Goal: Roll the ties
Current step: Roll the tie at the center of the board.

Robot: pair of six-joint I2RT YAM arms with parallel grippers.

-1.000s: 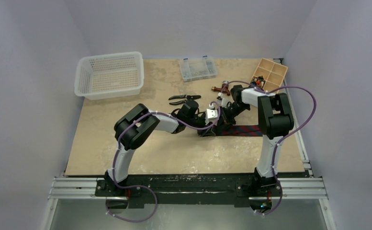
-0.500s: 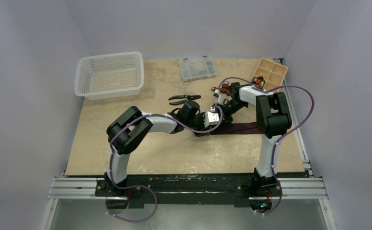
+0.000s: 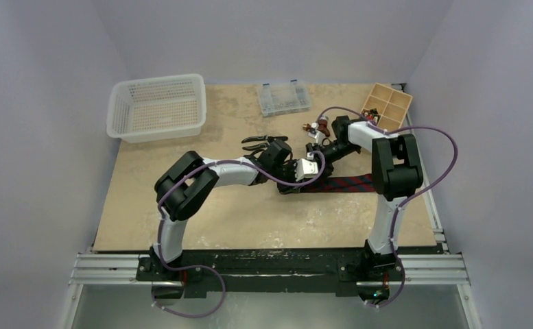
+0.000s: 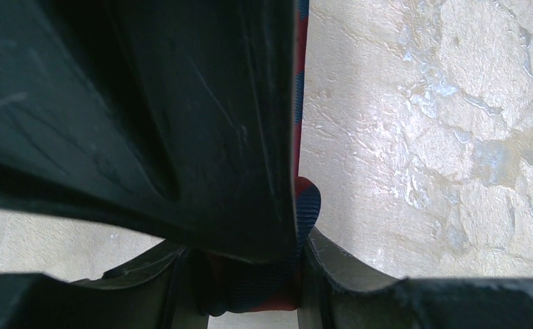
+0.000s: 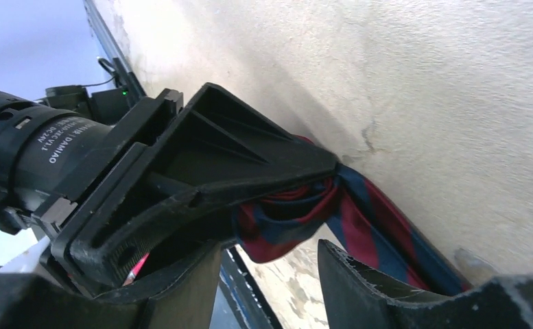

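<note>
Lilac-grey walls around a mottled beige tabletop (image 3: 181, 212). Right of the middle, lying flat toward the right edge: a navy-and-red striped tie (image 3: 346, 184), its left end curled into a small roll. Clamped on that roll from the left: left claw (image 4: 250, 288), fabric pressed between both fingers. Facing it from the far right side: right claw (image 5: 267, 260), standing wide, holding nothing, the roll just beyond its fingertips. Farther back, near the middle: black-handled pliers (image 3: 263, 142). Along the far edge: white mesh basket (image 3: 157, 106) at the far left corner, clear compartment box (image 3: 284, 98), wooden divided tray (image 3: 387, 104) at the far right corner.
</note>
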